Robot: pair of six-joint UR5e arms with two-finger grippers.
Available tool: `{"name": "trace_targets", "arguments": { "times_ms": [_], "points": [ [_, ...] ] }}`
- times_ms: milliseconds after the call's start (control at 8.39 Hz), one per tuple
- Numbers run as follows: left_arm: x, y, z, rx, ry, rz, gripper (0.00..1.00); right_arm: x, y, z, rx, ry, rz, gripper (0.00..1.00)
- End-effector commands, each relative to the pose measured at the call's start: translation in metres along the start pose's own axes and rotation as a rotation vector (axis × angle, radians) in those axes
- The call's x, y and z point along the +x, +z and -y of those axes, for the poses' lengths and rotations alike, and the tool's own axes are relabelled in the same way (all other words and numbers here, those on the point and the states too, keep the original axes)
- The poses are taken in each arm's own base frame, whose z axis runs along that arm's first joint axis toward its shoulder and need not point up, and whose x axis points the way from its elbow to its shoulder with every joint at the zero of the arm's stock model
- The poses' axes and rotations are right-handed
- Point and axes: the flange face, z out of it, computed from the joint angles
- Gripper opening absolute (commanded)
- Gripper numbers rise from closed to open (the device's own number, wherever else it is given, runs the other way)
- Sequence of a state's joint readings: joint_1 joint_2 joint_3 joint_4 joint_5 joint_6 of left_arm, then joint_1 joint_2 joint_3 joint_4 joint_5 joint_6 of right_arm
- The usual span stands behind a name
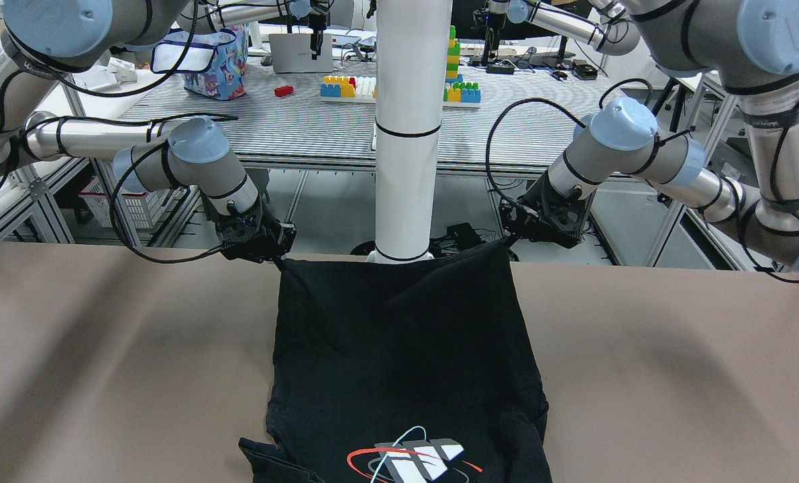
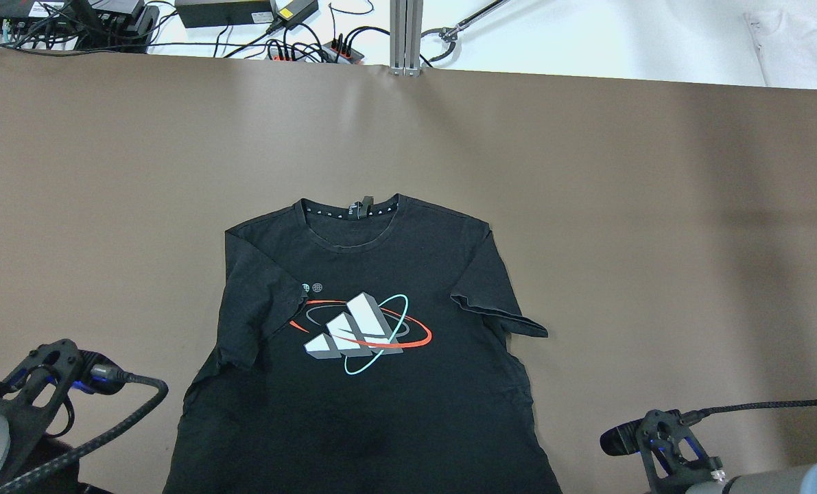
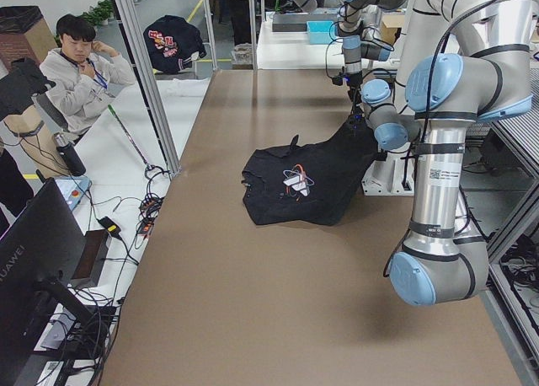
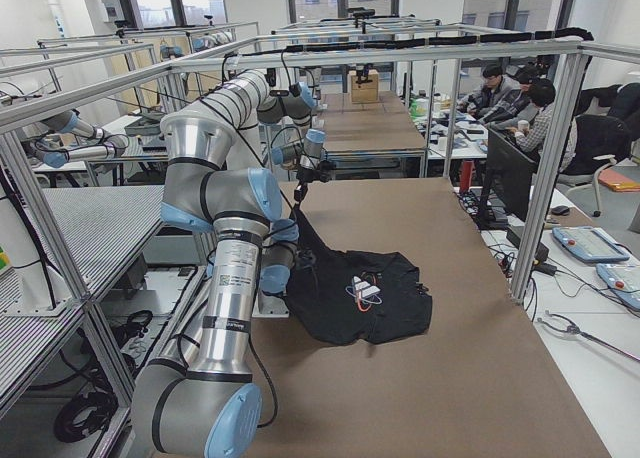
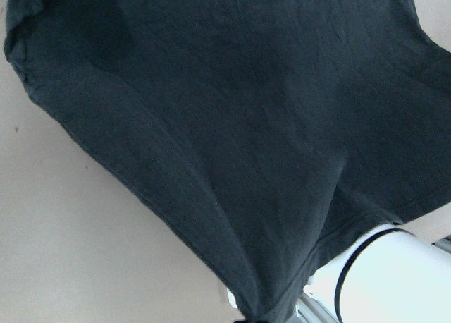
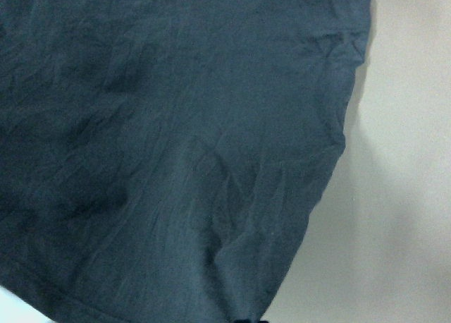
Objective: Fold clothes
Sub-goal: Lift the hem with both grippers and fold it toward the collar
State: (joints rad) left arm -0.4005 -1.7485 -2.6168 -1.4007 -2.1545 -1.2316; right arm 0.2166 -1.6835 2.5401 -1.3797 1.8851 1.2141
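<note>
A black T-shirt (image 1: 399, 349) with a white, red and teal logo lies front up on the brown table (image 1: 104, 369), collar away from me (image 2: 350, 208). Its hem is raised at my edge of the table. My left gripper (image 1: 508, 239) is shut on one hem corner. My right gripper (image 1: 280, 260) is shut on the other hem corner. In the left wrist view the cloth (image 5: 232, 147) narrows to a pinched corner at the bottom edge. The right wrist view shows its cloth (image 6: 176, 147) doing the same. One sleeve (image 2: 501, 309) sticks out sideways and the other is folded in.
A white column (image 1: 409, 127) stands at the table's edge between my two arms. Cables and power strips (image 2: 298, 48) lie beyond the far edge. A white cloth (image 2: 799, 41) lies at the far right. A seated person (image 3: 80, 74) is beside the table.
</note>
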Motion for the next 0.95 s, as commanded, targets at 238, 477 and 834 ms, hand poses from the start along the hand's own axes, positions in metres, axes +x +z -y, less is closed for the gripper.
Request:
{"name": "trace_targets", "arguments": {
  "times_ms": [238,477,834],
  "points": [
    [-0.038,-0.012,0.111,0.279,-0.167,0.126,0.0,0.005,0.036,0.104,0.25,0.111,-0.122,0.0],
    [-0.063,-0.041,0.161,0.382,-0.266,0.157,0.0,0.037,0.001,0.145,0.356,0.188,-0.153,0.0],
    [-0.067,-0.054,0.197,0.459,-0.302,0.181,0.0,0.048,-0.032,0.181,0.452,0.235,-0.156,0.0]
  ]
}}
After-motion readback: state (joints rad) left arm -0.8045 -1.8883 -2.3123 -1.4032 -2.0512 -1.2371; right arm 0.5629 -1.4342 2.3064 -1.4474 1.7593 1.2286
